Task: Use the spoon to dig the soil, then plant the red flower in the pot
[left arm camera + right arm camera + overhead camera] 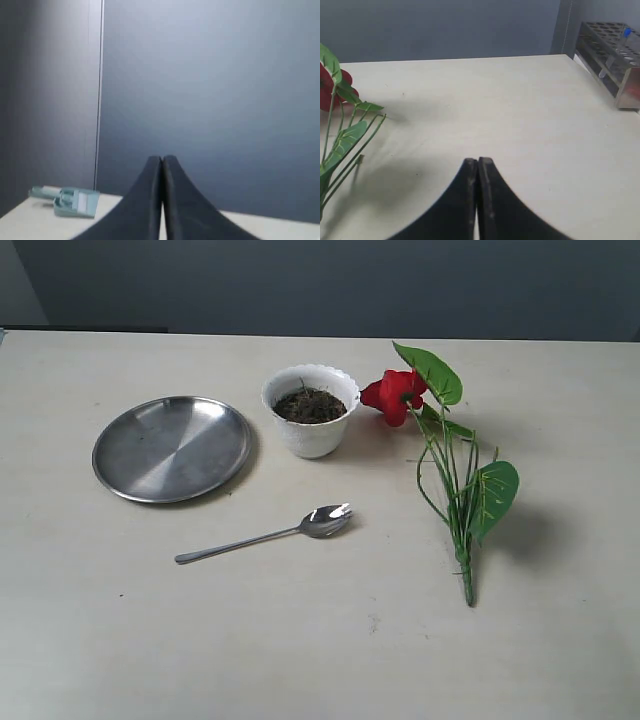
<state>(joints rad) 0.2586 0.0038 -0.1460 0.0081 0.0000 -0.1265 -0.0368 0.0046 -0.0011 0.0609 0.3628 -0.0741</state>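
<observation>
Exterior view: spoon (pixel 265 536) lies flat on the near side of the pot (pixel 312 440), apart from it.
Handling: probably light, stiff and slippery; pinch the thin handle mid-length.
Look: slim, shiny silver, small oval bowl.
Contents: soil (pixel 310 406), dark and crumbly, inside the pot.
Bloom: red flower (pixel 395 397) lies beside the pot.
End effectors: left gripper (pixel 161 159) and right gripper (pixel 478 161) both closed, empty.

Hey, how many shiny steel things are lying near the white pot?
2: the round plate left of the pot in the exterior view, and the spoon in front of it. None looks hidden.
</observation>
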